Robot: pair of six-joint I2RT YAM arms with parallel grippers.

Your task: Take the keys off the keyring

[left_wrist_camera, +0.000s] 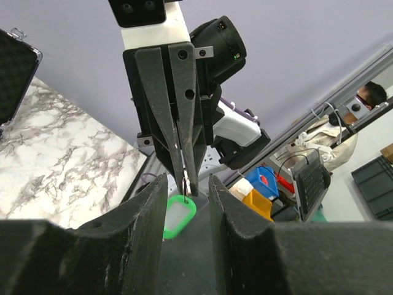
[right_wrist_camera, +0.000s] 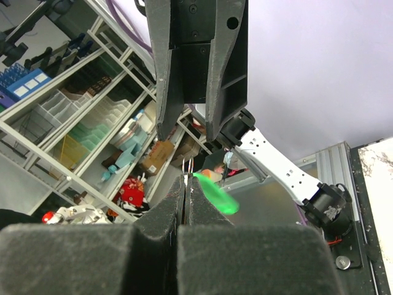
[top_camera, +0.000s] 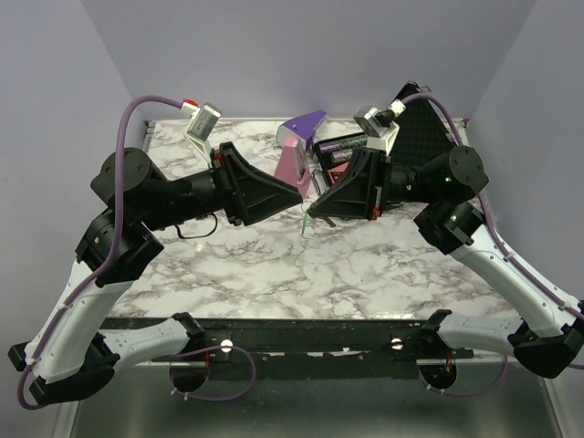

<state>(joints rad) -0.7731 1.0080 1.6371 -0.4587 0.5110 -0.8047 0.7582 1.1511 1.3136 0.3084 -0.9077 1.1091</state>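
Marble tabletop lies under me; above its middle the green key dangles from the keyring, pinched in my clenched right gripper. My left gripper stands parted, the key beyond its fingertips. Behind, near the far edge, sits a purple-and-pink wedge.

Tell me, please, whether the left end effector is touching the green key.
Apart: the right wrist view shows a clear gap between the left end effector and the green key.
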